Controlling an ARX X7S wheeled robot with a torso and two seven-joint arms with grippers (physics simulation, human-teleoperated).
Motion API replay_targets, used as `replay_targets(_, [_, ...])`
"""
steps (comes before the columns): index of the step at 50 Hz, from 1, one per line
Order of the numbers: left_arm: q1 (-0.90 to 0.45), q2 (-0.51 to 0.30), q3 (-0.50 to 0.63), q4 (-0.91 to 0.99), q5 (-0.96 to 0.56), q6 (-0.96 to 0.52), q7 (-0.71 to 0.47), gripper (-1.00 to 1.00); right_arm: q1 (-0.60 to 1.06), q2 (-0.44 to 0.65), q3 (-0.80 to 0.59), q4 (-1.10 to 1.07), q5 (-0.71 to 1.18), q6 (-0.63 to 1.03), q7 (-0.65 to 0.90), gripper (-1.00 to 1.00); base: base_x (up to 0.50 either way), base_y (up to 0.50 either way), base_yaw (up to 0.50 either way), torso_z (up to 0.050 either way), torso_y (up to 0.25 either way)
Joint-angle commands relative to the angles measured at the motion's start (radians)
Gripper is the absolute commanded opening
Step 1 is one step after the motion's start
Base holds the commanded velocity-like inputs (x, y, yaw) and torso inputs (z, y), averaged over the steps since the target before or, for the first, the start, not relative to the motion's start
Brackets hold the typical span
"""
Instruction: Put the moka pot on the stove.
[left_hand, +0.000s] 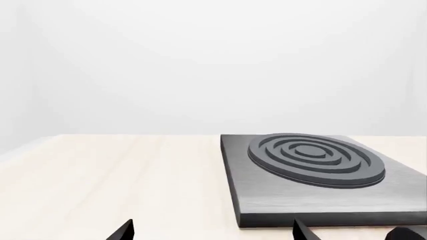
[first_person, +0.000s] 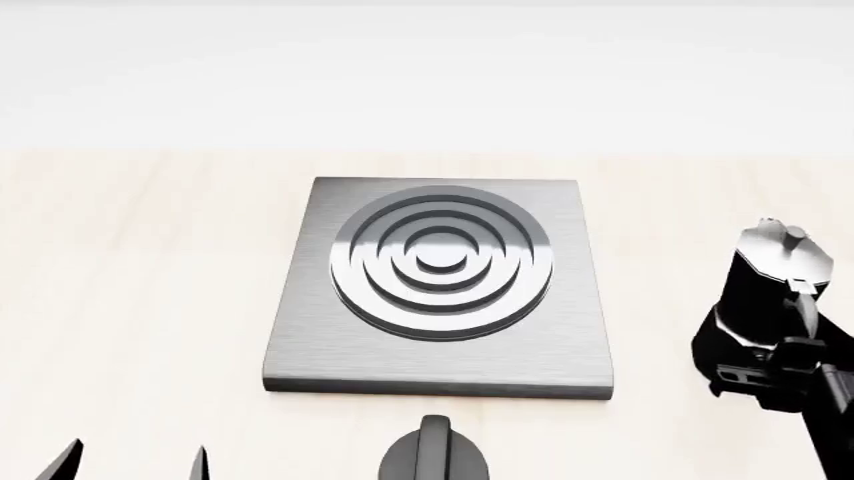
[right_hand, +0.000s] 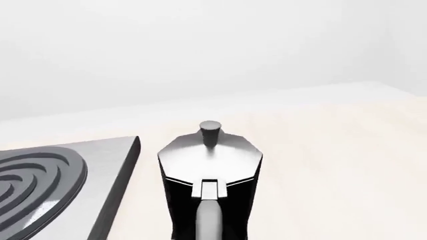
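The moka pot (first_person: 763, 300) stands upright on the pale wood table (first_person: 134, 280), off to the right of the stove (first_person: 561, 340) and not touching it, lid shut so can't see inside. Nothing sits on the stove's rings. The right gripper (first_person: 798, 372) is right at the pot's handle, but I can't tell if it's clamped. The left gripper (first_person: 131, 462) sits near left, fingers spread wide, holding nothing. A black knob (first_person: 435, 455) sits just near of the stove.

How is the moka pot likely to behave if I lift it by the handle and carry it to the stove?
The moka pot looks rigid, so it shouldn't flex. It is taller than its base is wide, with a pinched waist, so a sideways nudge could tip it. Its glossy lid and handle may be slippery, and a handle grip could let the body swing. The stove looks flat and wide.
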Motion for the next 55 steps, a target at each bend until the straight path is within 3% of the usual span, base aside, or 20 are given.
replay_targets(1, [-0.001, -0.001, 0.004, -0.007, 0.000, 0.011, 0.001, 1.00, -0.027, 0.027, -0.014, -0.287, -0.037, 0.036, 0.120, -1.00, 0.00, 0.00, 0.00, 0.000, 0.000])
replay_targets(9, [-0.009, -0.004, 0.004, -0.003, -0.007, 0.003, 0.001, 1.00, 0.006, 0.057, -0.052, -0.509, -0.054, 0.128, 0.167, -1.00, 0.00, 0.00, 0.00, 0.000, 0.000])
replay_targets(28, [-0.020, -0.006, 0.009, -0.007, -0.012, -0.001, -0.001, 1.00, 0.115, 0.018, -0.100, -0.464, -0.084, 0.118, 0.141, -1.00, 0.00, 0.00, 0.00, 0.000, 0.001])
replay_targets(37, [-0.013, -0.009, 0.013, 0.001, -0.008, 0.000, -0.006, 1.00, 0.284, -0.077, -0.187, -0.257, -0.161, 0.039, 0.074, -1.00, 0.00, 0.00, 0.00, 0.000, 0.000])
replay_targets(55, [-0.003, -0.017, 0.016, 0.011, -0.009, 0.003, -0.013, 1.00, 0.530, -0.251, -0.223, 0.240, -0.200, -0.217, -0.056, -1.00, 0.00, 0.00, 0.00, 0.000, 0.001])
